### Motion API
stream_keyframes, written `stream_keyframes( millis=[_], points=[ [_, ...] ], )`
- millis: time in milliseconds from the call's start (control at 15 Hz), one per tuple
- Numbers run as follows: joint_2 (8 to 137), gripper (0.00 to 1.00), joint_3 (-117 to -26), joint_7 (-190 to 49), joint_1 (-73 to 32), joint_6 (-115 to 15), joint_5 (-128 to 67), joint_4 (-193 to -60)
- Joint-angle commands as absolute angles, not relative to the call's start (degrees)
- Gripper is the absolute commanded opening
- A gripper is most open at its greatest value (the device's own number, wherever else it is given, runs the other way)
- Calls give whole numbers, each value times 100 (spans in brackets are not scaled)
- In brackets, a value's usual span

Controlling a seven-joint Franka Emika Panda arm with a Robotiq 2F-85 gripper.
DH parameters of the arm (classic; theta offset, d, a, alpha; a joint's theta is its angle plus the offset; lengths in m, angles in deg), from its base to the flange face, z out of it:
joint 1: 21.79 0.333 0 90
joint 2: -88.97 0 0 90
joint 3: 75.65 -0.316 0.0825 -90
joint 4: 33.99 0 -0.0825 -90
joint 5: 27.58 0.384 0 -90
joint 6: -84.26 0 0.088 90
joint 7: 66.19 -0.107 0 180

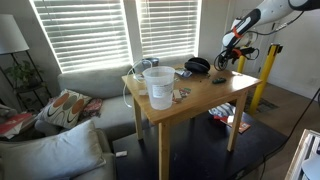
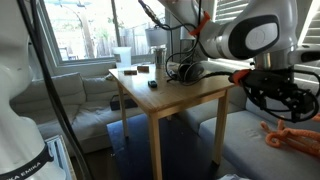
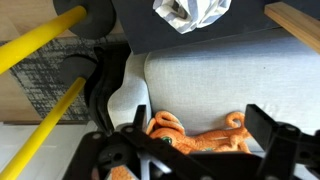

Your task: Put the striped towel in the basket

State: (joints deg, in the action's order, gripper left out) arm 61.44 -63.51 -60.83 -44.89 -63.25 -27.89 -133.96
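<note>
A striped towel shows in the wrist view. A white translucent basket point(image 1: 158, 85) stands on the wooden table point(image 1: 205, 95); it also shows at the table's far end in an exterior view point(image 2: 122, 57). My gripper point(image 1: 232, 42) is off to the side of the table, away from the basket. In an exterior view it point(image 2: 270, 95) hangs over a grey sofa seat. In the wrist view the gripper point(image 3: 190, 148) is open and empty above an orange plush toy point(image 3: 200, 135) lying on the grey cushion point(image 3: 220, 85).
A black object and small items lie on the table. A yellow stand point(image 1: 265, 75) is near the gripper, its legs point(image 3: 40, 45) in the wrist view. A crumpled white object point(image 3: 190, 12) lies on the dark surface. A grey sofa with a patterned pillow point(image 1: 62, 108) is beside the table.
</note>
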Motion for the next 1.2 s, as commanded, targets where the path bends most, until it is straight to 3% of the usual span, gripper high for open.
stream_keyframes(
  millis=[0,267,667,1000,1133],
  points=[
    [7172,100,-6550,-5287,-4591,-5964,-2545,-14057],
    [8162,100,-6785,-3694,-4696,-5313,-1738,-14487],
    [9421,100,-6557,-2511,-4045,-3675,-1873,-14885],
    [10284,100,-6564,-1712,-3399,-3412,-2164,-15609],
    [9901,100,-6454,-2084,-3333,-3445,-2071,-15221]
  ],
)
